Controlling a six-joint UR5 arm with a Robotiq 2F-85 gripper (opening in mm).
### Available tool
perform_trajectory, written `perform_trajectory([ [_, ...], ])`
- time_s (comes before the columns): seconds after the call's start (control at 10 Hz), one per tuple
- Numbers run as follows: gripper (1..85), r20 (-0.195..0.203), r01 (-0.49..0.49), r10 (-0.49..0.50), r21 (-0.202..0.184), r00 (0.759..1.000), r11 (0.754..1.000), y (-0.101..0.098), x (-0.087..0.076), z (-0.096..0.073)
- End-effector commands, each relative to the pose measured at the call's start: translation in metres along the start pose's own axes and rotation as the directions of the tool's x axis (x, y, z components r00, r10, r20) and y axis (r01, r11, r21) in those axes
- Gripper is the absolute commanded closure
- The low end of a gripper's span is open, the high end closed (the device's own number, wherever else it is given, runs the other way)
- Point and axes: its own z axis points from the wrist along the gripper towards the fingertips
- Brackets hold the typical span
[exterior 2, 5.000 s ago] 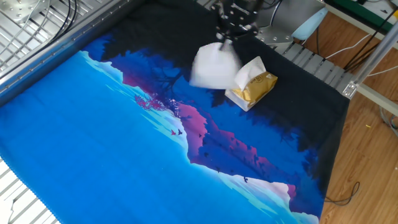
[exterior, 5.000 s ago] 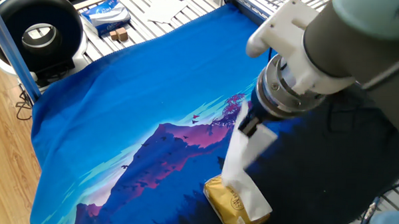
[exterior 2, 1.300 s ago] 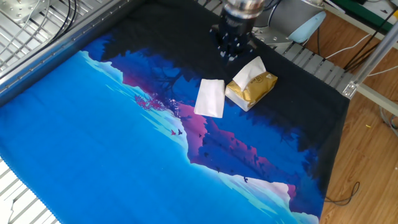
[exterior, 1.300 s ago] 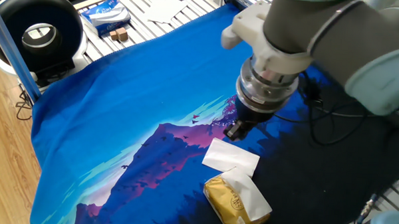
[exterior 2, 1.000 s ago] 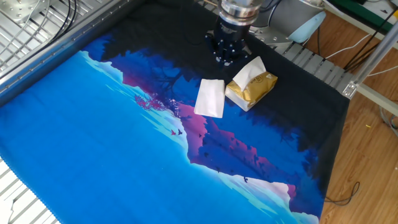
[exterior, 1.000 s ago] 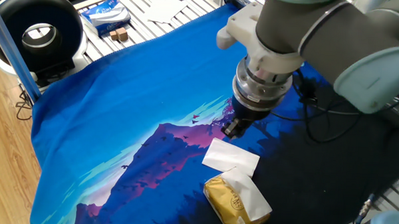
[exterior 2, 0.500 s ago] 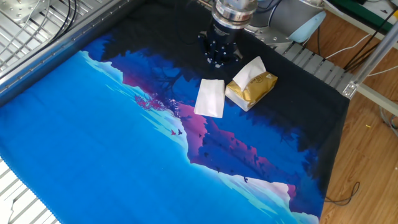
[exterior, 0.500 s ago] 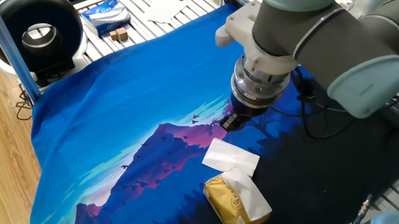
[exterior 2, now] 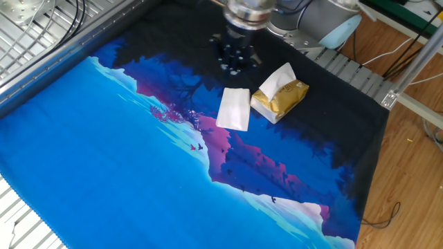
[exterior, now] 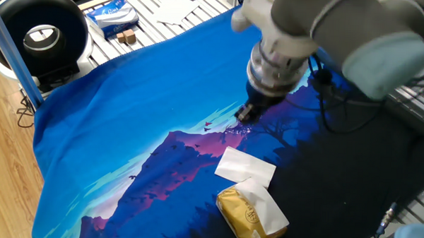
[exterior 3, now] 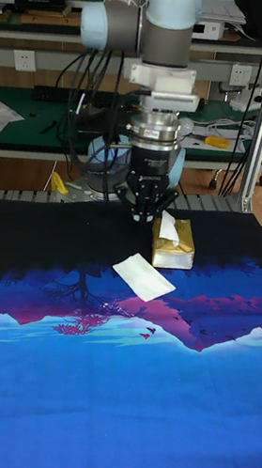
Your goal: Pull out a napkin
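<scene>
The white napkin lies flat on the cloth, just left of the gold-yellow tissue pack; it is free of the pack and of the arm. Another white sheet sticks up from the pack's slot. My gripper hangs above the cloth, up and away from the napkin, holding nothing. In the other fixed view the gripper is beyond the napkin's far end. The tall view shows the gripper above the napkin and the pack.
A blue mountain-print cloth covers the table. A round black device, a blue-and-white packet and small brown blocks sit at the far left corner. Cables trail behind the arm.
Five seconds ago the gripper held the napkin up out of the pack; the napkin now lies flat beside the pack. Over the last second the empty gripper has come down and moved away from it.
</scene>
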Motion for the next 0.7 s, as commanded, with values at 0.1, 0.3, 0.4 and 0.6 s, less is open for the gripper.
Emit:
perform_trajectory([
  [0.1,84.7,-0.006,0.017,-0.017,-0.02,1.0,1.0,-0.013,-0.03,0.021],
  [0.3,84.7,-0.008,-0.06,0.06,-0.04,0.998,0.997,-0.007,-0.03,0.02],
  [0.4,84.7,-0.019,-0.142,0.141,-0.077,0.99,0.987,0.003,-0.029,0.02],
  [0.6,84.7,0.005,-0.211,0.212,-0.064,0.977,0.975,-0.001,-0.036,0.02],
])
